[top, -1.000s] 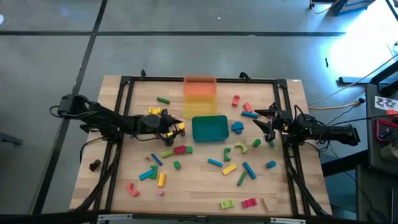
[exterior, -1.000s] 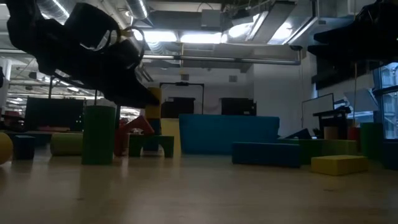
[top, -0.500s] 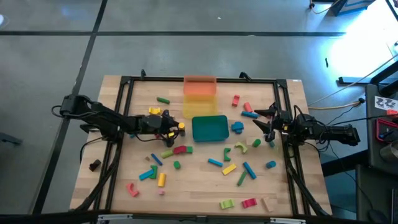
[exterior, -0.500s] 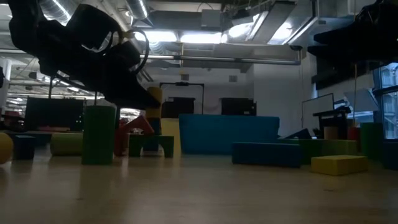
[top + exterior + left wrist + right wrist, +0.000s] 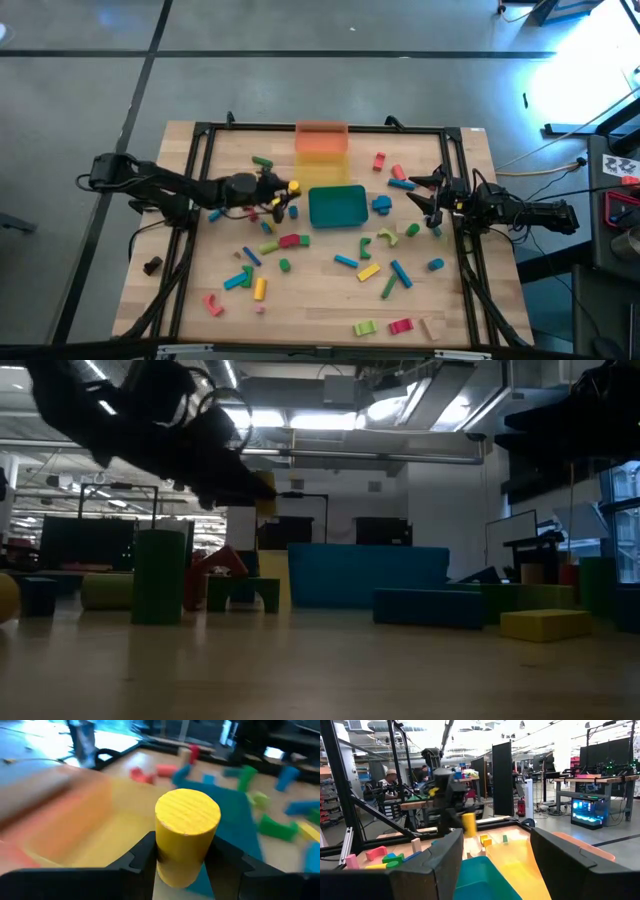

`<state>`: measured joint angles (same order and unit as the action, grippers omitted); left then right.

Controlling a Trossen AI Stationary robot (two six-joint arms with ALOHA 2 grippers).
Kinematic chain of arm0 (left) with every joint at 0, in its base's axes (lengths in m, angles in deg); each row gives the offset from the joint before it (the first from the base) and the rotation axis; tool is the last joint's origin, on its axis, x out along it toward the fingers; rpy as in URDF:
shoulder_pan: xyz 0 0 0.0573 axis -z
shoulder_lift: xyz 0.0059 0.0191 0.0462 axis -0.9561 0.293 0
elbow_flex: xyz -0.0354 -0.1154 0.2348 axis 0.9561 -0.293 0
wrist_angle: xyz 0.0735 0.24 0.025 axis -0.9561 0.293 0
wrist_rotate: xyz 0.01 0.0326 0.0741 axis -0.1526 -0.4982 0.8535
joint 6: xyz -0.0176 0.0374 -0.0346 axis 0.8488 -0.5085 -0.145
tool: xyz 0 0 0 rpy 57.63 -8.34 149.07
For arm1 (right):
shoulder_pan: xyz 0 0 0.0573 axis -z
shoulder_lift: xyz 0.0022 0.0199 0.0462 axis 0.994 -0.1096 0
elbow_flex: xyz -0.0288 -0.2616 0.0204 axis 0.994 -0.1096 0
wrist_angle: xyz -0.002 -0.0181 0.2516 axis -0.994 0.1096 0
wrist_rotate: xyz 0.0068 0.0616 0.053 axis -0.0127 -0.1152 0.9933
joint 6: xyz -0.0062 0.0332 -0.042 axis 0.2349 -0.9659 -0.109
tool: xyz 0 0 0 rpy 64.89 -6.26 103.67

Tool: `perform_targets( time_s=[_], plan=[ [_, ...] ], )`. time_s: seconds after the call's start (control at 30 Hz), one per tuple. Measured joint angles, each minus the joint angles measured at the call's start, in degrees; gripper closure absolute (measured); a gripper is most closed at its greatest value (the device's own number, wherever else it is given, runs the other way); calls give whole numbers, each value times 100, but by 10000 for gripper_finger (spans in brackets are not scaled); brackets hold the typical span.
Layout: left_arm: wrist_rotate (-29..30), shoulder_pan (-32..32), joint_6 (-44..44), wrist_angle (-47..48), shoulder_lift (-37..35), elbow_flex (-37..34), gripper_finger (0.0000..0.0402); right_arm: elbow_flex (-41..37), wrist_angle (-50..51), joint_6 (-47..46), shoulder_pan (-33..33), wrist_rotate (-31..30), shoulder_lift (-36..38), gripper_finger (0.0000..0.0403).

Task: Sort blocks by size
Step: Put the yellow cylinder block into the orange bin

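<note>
**Yellow cylinder lifted clear of the table and carried toward the trays**

We find that the chief change over the last second concerns the left arm. A second ago its gripper sat low among the loose pieces with its fingers spread; now they have closed and the left gripper (image 5: 288, 188) has risen and swung toward the trays. The low view confirms the lift: the left gripper (image 5: 255, 488) now hangs higher above the wooden table (image 5: 320, 310) than it did, with a yellow piece at its tip.

We judge that the pick is complete and the carry under way; placement is not yet done.

Ahead of the gripper lie the large teal rectangular plastic tray (image 5: 337, 206), just beside its tip, then the yellow square tray (image 5: 318, 174) and the orange square tray (image 5: 321, 137) further off to one side.

The short yellow wooden cylinder (image 5: 186, 836) stands upright between the two dark fingers (image 5: 141, 860), which are clamped on its lower sides, its round end face uppermost.

The left arm reaches nearly flat across the table, wrist extended.

The right gripper (image 5: 432, 200) waits on the far side of the teal tray, fingers spread wide and holding nothing. The remaining small coloured wooden blocks (image 5: 345, 262) lie scattered below and behind both grippers.
</note>
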<state>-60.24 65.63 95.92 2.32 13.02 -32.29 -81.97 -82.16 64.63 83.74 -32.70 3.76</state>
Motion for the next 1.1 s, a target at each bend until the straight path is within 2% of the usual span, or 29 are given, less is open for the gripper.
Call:
perform_targets(
  time_s=[0.27,0.5,0.77,0.93,1.1],
  plan=[
    [-3,-1182,-950,-15,343,781,274,0,-2,-2,0,-24,0,171],
    [-584,-1964,-1149,13,1313,1580,269,0,2,-4,0,-59,0,171],
    [-611,-2308,-1240,21,2487,2375,267,0,165,-9,0,-61,0,171],
    [-571,-2332,-1107,68,2726,2660,264,0,271,-12,0,-61,0,171],
    [-556,-2354,-1008,427,2728,2910,231,0,264,-11,0,-61,0,171]
  ],
)
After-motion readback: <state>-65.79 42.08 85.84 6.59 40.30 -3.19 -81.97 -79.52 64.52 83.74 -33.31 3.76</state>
